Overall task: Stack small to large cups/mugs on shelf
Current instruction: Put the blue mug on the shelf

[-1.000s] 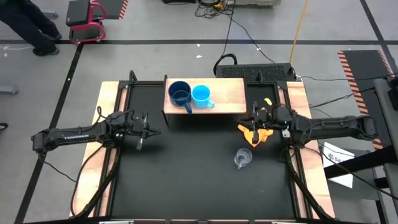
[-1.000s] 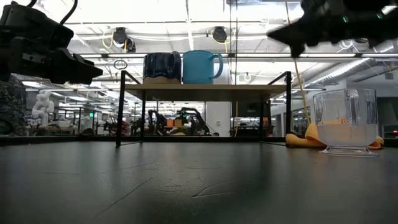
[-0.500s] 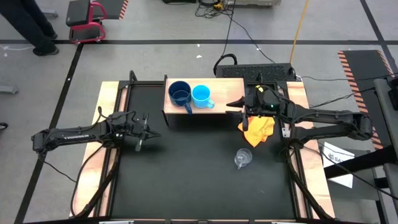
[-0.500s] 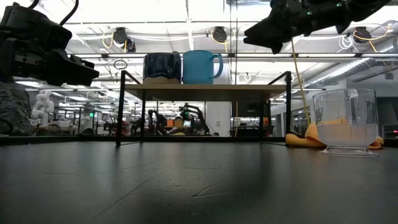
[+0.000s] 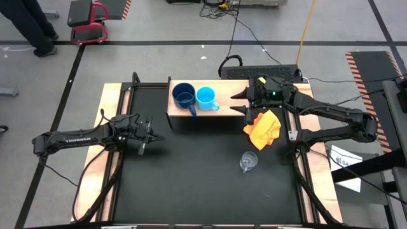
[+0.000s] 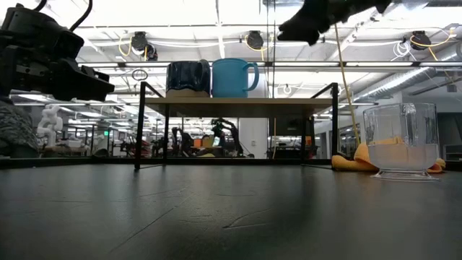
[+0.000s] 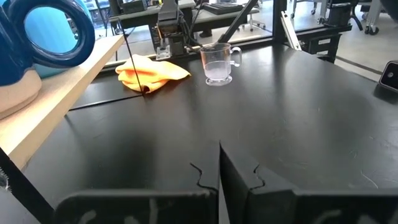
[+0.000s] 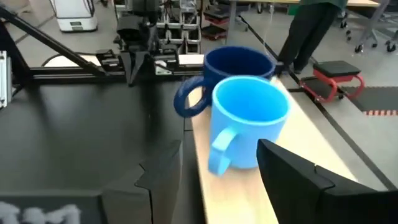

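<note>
The black desk (image 5: 203, 184) takes up most of the floor space here, edged with pale wooden planks (image 5: 89, 184) down both sides. At its far edge stands the shelf (image 5: 229, 95), a low stand with a light wood top on dark legs. The left arm (image 5: 70, 138) lies stretched low across the left side of the desk, and the left gripper (image 5: 147, 135) hovers over bare black surface, close to the shelf's left front corner, its fingers (image 7: 233, 180) pressed together with nothing between them. The right arm (image 5: 331, 114) reaches in from the right, raised above shelf height, and the right gripper (image 5: 240, 102) hangs by the shelf's right end, pointing toward the mugs, its fingers (image 8: 298, 180) spread wide apart and empty.

On the shelf's left half sit two mugs, upright and side by side, touching or nearly so: the dark navy-blue mug (image 5: 183, 95) to the left and the light sky-blue mug (image 5: 206, 98) to its right. An orange-yellow cloth (image 5: 262, 129) lies crumpled on the desk just off the shelf's right front corner. The small clear glass cup (image 5: 248, 161) stands upright on the desk nearer the front, close to the cloth but apart from it, well away from both grippers.
</note>
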You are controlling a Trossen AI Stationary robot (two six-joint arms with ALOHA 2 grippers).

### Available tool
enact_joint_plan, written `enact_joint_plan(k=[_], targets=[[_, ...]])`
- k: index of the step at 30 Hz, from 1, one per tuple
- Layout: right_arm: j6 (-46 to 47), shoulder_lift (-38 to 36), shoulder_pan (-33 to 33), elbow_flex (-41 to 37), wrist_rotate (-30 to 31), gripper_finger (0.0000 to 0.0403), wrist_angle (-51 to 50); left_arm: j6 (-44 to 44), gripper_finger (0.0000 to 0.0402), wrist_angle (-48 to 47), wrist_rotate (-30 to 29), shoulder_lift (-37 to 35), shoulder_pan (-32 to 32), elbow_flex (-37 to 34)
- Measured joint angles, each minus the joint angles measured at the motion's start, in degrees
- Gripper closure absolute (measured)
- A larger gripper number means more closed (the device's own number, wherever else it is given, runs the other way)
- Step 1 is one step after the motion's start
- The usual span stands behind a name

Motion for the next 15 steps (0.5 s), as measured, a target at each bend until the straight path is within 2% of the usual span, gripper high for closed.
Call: enact_joint_plan(k=[4,7,9,15], targets=[[0.5,2.31,-2.6,4.98,-1.31,0.0203,-5.37,-0.1,0.0379,0.0,-0.02,0.0,0.0,0.0],[2.12,4.23,-3.43,5.3,-5.79,0.0203,-5.39,-0.02,0.0386,0.04,0.0,0.0,0.0,0.0],[2.24,5.56,-3.06,4.64,-6.27,0.0203,-4.96,0.12,0.0393,0.04,-0.02,0.0,0.0,0.0],[1.98,9.29,-2.01,-1.19,-6.25,0.0204,4.38,0.14,0.0391,-0.08,0.68,0.0,0.0,0.02]])
